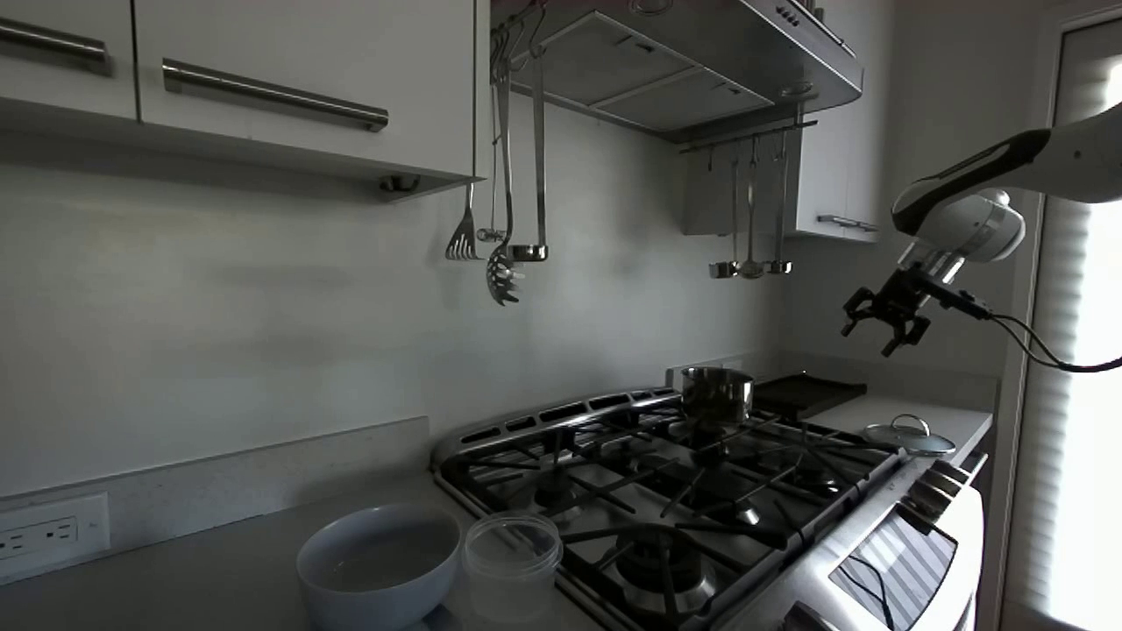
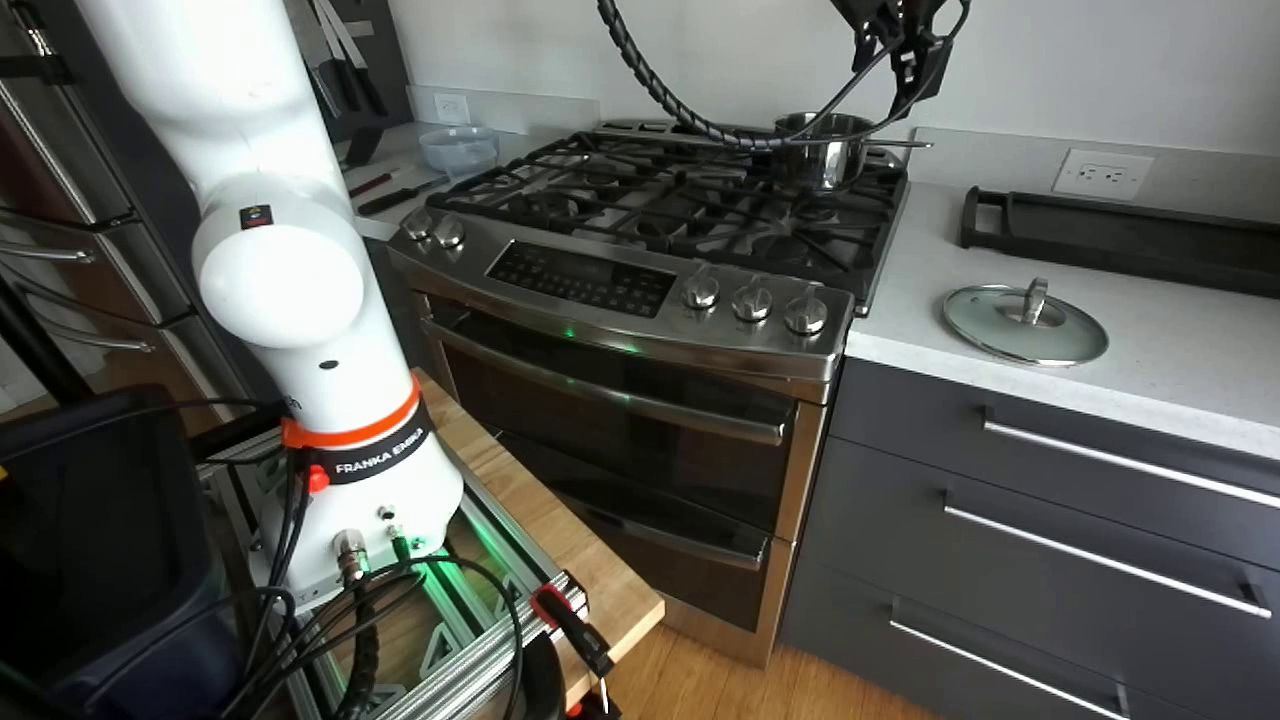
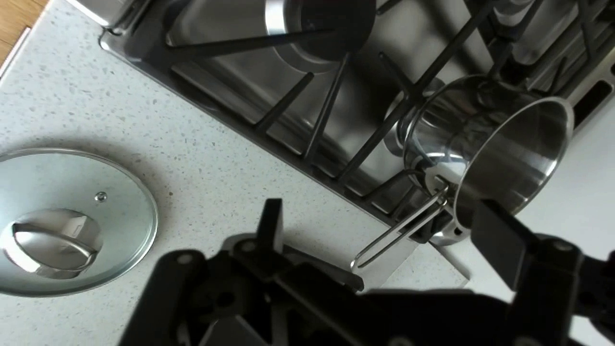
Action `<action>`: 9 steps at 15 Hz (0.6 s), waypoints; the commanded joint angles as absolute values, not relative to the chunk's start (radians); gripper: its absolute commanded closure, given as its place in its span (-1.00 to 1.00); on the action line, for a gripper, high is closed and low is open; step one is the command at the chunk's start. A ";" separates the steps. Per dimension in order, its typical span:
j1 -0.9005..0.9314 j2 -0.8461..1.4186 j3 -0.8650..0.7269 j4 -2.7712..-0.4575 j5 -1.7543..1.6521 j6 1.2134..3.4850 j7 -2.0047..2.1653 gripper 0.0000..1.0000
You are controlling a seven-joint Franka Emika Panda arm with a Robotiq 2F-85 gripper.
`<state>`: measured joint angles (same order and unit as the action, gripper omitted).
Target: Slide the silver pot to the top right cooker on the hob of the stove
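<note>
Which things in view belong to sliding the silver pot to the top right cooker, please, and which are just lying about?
For the job:
pot
top right cooker
hob
stove
end effector, open

Just about:
lid
bowl
tub
tray
utensils, hanging

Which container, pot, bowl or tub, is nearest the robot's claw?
The silver pot on the hob, at the end where the gripper hangs open; the pale bowl and clear tub sit on the counter past the hob's opposite end.
</note>
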<state>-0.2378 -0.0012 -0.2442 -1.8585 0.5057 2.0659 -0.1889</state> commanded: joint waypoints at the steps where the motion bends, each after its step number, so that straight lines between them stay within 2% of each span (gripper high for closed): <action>1: -0.234 -0.061 -0.240 -1.868 0.426 1.995 -0.188 -1.00; 9: -0.219 -0.097 -0.245 -1.856 0.439 2.000 -0.211 -1.00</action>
<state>-0.2263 -0.0992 -0.2364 -1.8601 0.4399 2.0035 -0.2112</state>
